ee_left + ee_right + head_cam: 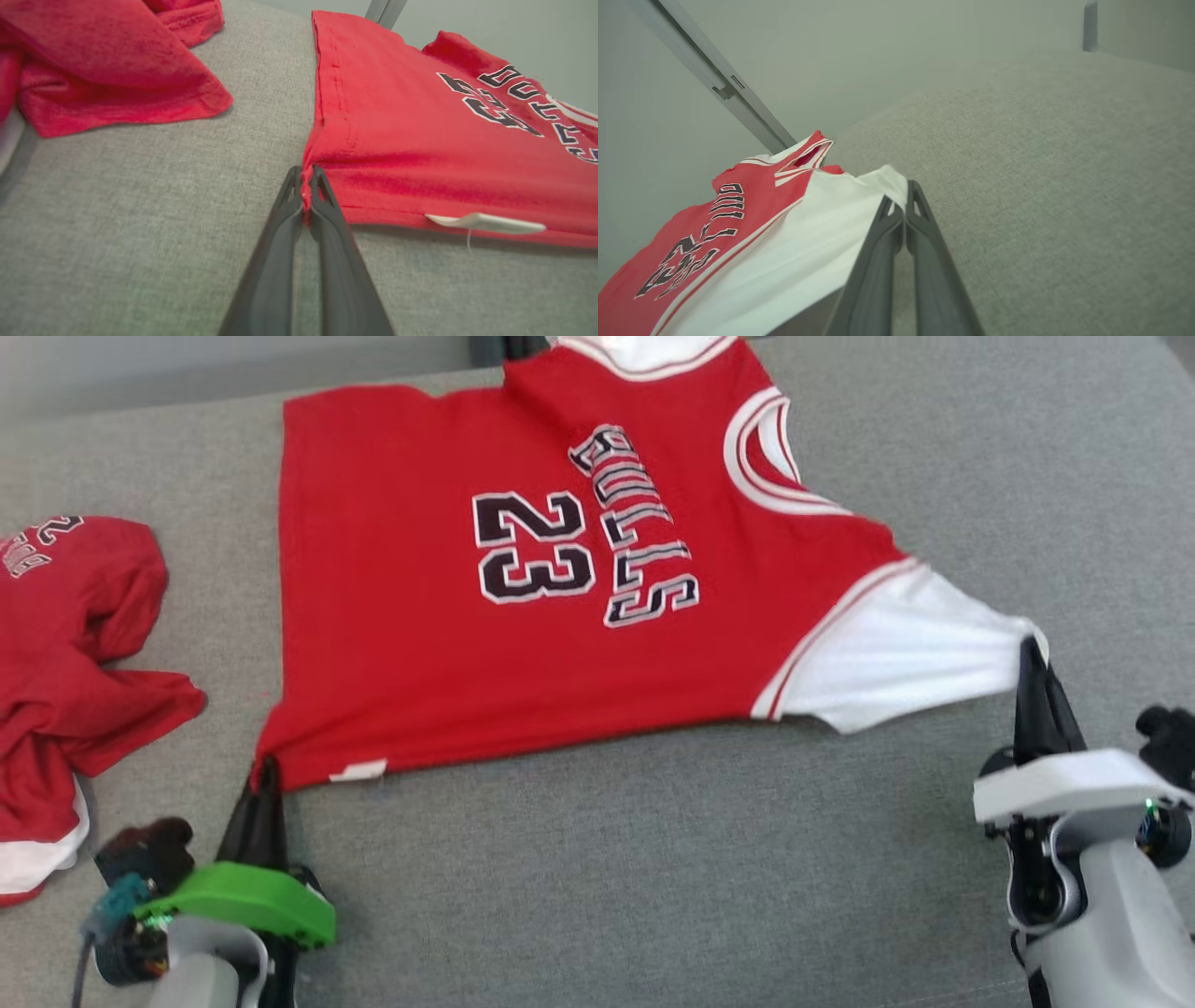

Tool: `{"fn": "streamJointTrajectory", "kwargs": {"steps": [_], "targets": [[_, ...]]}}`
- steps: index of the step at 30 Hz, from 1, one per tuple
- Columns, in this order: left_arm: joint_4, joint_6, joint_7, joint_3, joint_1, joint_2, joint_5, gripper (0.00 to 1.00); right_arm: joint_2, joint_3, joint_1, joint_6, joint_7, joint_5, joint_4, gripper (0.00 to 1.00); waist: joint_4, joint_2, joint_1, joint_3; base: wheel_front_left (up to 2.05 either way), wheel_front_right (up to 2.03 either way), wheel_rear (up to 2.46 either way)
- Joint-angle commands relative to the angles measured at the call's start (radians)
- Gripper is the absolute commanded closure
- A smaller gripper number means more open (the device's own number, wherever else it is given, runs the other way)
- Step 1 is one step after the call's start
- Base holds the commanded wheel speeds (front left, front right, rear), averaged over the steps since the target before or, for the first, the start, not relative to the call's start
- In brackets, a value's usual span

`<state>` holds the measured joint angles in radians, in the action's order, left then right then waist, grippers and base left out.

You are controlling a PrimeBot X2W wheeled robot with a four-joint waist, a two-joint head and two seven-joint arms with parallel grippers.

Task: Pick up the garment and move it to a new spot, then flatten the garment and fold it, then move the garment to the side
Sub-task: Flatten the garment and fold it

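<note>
Two grippers, both clamped tight on garment [448, 644]. Left gripper [267, 767] pinches red hem corner; right gripper [1028, 649] pinches white sleeve tip. Garment lies spread just ahead of both, long axis left-to-right between them, near edge strung tip to tip, so neither arm nearer. Grey fabric surface [653, 859] underneath; second red garment [84, 644] crumpled at left, apart from hem. Pale wall, grey bar [738, 102] behind.

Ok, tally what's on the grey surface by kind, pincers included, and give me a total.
Garments: 2, the spread jersey and the crumpled garment at the left.
Pincers: 2, the left pincer and the right pincer, each shut on the jersey.
Total: 4
</note>
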<state>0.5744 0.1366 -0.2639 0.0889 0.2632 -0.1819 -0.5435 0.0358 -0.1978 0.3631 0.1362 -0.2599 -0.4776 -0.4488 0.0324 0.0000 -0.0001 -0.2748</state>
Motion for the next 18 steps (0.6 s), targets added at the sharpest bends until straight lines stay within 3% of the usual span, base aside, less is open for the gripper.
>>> {"fn": "streamJointTrajectory", "kwargs": {"steps": [1, 10, 18], "targets": [[0.008, -0.011, 0.0, -0.028, -0.054, -0.01, 0.013, 1.0, 0.027, -0.033, -0.049, -0.01, -0.008, -0.02, 0.002, 1.0, 0.004, 0.0, 0.0001, 0.073, 0.0, 0.0, 0.0], [0.0, -0.012, 0.0, -0.114, -0.269, 0.072, 0.065, 1.0, 0.029, -0.063, -0.268, -0.011, -0.008, -0.063, -0.016, 1.0, 0.009, 0.0, 0.0001, 0.186, 0.0, 0.0, 0.0], [-0.079, -0.012, -0.001, -0.091, -0.383, 0.107, 0.1, 1.0, 0.028, -0.058, -0.37, -0.011, -0.009, -0.098, -0.022, 1.0, -0.005, 0.0, 0.0001, 0.22, 0.0, 0.0, 0.0]]}}
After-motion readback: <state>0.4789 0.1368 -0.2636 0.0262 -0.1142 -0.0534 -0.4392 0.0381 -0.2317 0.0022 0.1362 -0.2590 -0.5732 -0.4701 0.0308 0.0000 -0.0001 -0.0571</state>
